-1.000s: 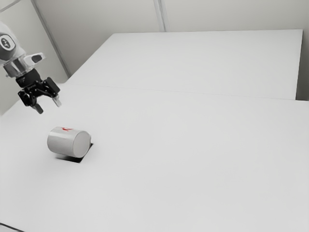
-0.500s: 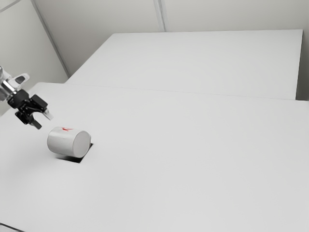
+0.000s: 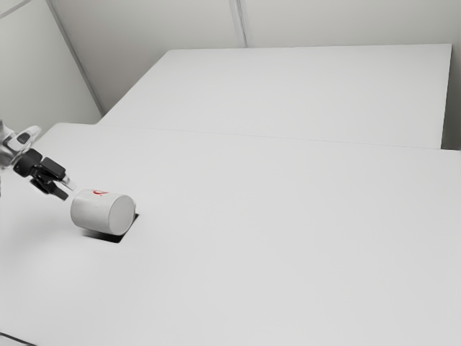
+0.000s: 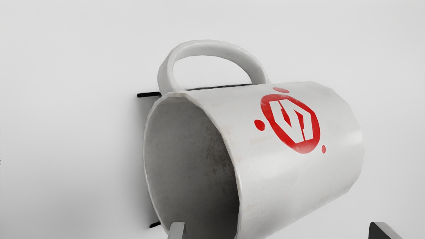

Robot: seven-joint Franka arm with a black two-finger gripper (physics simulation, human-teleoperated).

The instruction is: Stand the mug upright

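white arm, black grey-tipped claw

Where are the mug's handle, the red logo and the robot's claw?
Mug's handle (image 4: 209,47): wrist view, middle of its curved loop.
Red logo (image 4: 292,123): wrist view, its center.
Gripper (the claw) (image 3: 68,192): exterior view, midway between its fingertips.

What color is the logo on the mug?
Red and white; the wrist view shows the logo best.

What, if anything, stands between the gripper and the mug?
Nothing visible: the gripper, fingers open, is close to the mug at its mouth end. A dark patch shows beneath the mug; can't tell whether it's object or shadow.
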